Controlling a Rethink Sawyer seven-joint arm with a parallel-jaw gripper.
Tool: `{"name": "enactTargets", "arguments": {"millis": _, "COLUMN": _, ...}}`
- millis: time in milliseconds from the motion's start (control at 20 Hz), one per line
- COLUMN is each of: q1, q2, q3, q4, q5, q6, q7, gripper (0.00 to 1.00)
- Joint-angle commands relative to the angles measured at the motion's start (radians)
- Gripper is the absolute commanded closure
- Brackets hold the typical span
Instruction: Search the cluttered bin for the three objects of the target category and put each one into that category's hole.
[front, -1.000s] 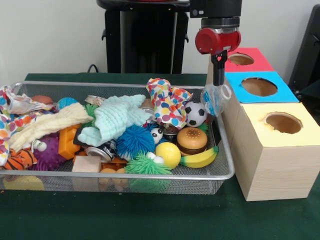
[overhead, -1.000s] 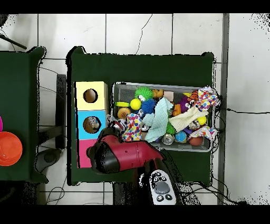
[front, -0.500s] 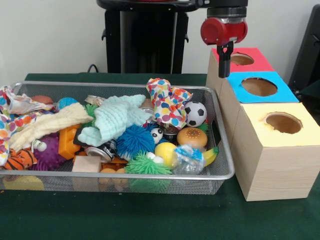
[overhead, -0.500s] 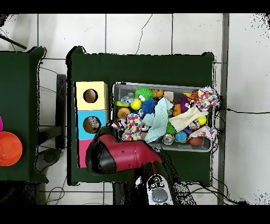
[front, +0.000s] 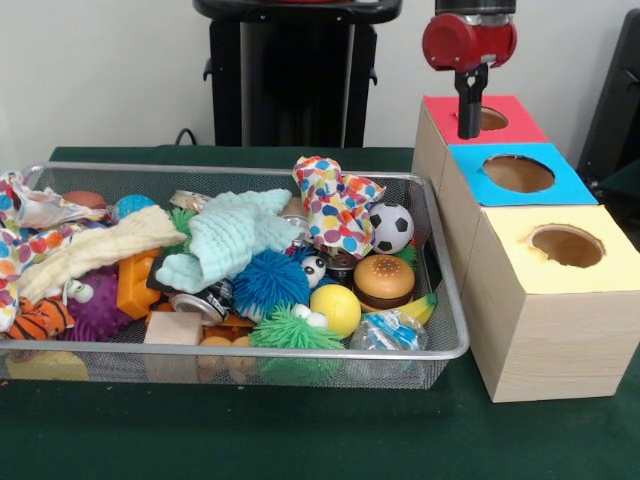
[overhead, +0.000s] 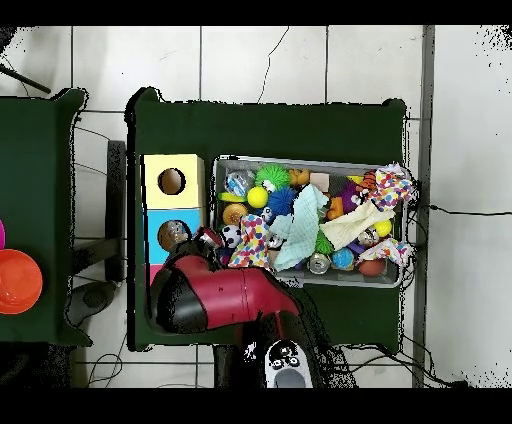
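**Dropping the crinkly plastic thing – back to square one**

Looking at the front view, the tool (front: 469, 128) hangs at the upper right of the frame, over the red-topped wooden box (front: 505, 112) and its hole, and it's carrying nothing. Its fingers look pressed together as one dark stub, though I can't tell that for sure. A second ago it had a clear, blue-printed crumpled plastic piece (front: 388, 332) dangling from it; that has since fallen and now sits at the lower right corner of the silver wire-mesh bin (front: 452, 345), just beside the yellow ball (front: 336, 308) and the toy banana (front: 415, 311). My read: that item never reached a hole, so it probably needs a fresh grab, and nothing counts as delivered from this try.

The blue-topped box (front: 520, 174) and yellow-topped box (front: 566, 248) stand in a row with the red one, right of the bin. Everything rests on a dark green cloth worktop (front: 300, 430). From overhead, the room has a pale tiled floor (overhead: 265, 60), with cables trailing around and an orange round thing (overhead: 18, 281) at the left edge.
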Motion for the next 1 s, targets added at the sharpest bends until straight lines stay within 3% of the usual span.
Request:
{"name": "enactTargets", "arguments": {"millis": 50, "q1": 0.044, "q2": 0.142, "q3": -0.058, "q4": -0.042, "q5": -0.028, "q6": 0.036, "q7": 0.183, "gripper": 1.0}}
{"name": "enactTargets", "arguments": {"millis": 100, "q1": 0.047, "q2": 0.164, "q3": -0.065, "q4": -0.047, "q5": -0.031, "q6": 0.002, "q7": 0.188, "gripper": 1.0}}
{"name": "enactTargets", "arguments": {"millis": 250, "q1": 0.057, "q2": 0.175, "q3": -0.078, "q4": -0.075, "q5": -0.026, "q6": 0.045, "q7": 0.173, "gripper": 1.0}}
{"name": "enactTargets", "arguments": {"millis": 500, "q1": 0.081, "q2": 0.184, "q3": -0.12, "q4": -0.057, "q5": -0.036, "q6": 0.028, "q7": 0.173, "gripper": 1.0}}
{"name": "enactTargets", "arguments": {"millis": 700, "q1": 0.037, "q2": 0.255, "q3": -0.091, "q4": -0.054, "q5": -0.043, "q6": -0.05, "q7": 0.174, "gripper": 1.0}}
{"name": "enactTargets", "arguments": {"millis": 1000, "q1": 0.006, "q2": 0.282, "q3": -0.052, "q4": -0.048, "q5": -0.027, "q6": -0.078, "q7": 0.19, "gripper": 1.0}}
